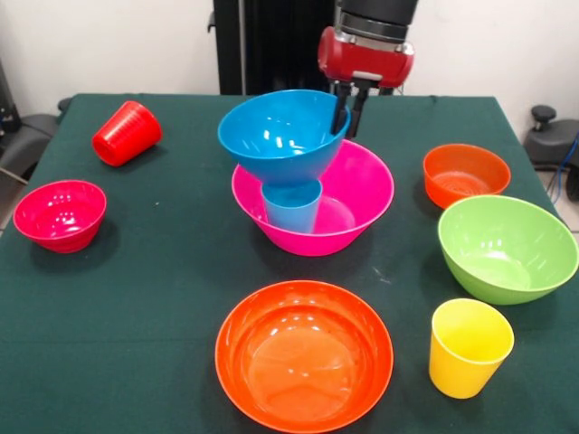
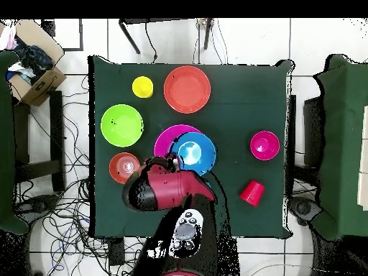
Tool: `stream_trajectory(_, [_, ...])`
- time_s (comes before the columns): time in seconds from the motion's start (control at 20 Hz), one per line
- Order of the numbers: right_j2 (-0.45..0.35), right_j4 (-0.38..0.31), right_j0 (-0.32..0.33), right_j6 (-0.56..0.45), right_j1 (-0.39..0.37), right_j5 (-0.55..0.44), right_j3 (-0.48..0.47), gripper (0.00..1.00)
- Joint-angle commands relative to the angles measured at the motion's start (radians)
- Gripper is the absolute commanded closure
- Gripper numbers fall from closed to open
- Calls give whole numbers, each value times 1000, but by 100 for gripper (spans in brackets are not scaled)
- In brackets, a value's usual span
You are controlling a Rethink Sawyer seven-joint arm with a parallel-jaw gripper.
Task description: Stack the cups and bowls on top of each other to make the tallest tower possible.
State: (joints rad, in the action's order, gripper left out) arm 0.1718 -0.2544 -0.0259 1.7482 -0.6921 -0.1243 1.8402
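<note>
Your gripper (image 1: 348,110) sits at the top centre of the front view, its dark fingers clamped on the right rim of the large blue bowl (image 1: 282,136), which hangs tilted with its mouth tipped toward the camera. Directly beneath it, the light blue cup (image 1: 293,204) stands upright inside the large pink bowl (image 1: 353,194), and the blue bowl's base appears to rest on or hover just at the cup's rim; you cannot tell which from here. That is the relation your next move turns on: the bowl's centre lies to the lower left of the gripper in the front view, and the cup sits below that centre, not below the fingers. In the overhead view the blue bowl covers the right part of the pink one, so judge the alignment there before letting go. Expect the bowl to rock if released while tilted. The rest wait well apart: the red cup (image 1: 127,133) on its side upper left, the small red bowl (image 1: 60,213) at left, the large orange bowl (image 1: 304,354) bottom centre, the yellow cup (image 1: 469,347) lower right, the green bowl (image 1: 507,247) and small orange bowl (image 1: 465,174) at right.
</note>
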Motion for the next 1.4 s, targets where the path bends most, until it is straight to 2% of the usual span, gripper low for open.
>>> stream_trajectory(0.05, [-35,61,-37,163,21,-66,-76,100])
stream_trajectory(0.35, [-30,59,-29,144,40,-27,-80,100])
stream_trajectory(0.95, [8,40,-36,130,58,-18,-99,100])
stream_trajectory(1.4, [-1,43,-35,132,63,-2,-97,100])
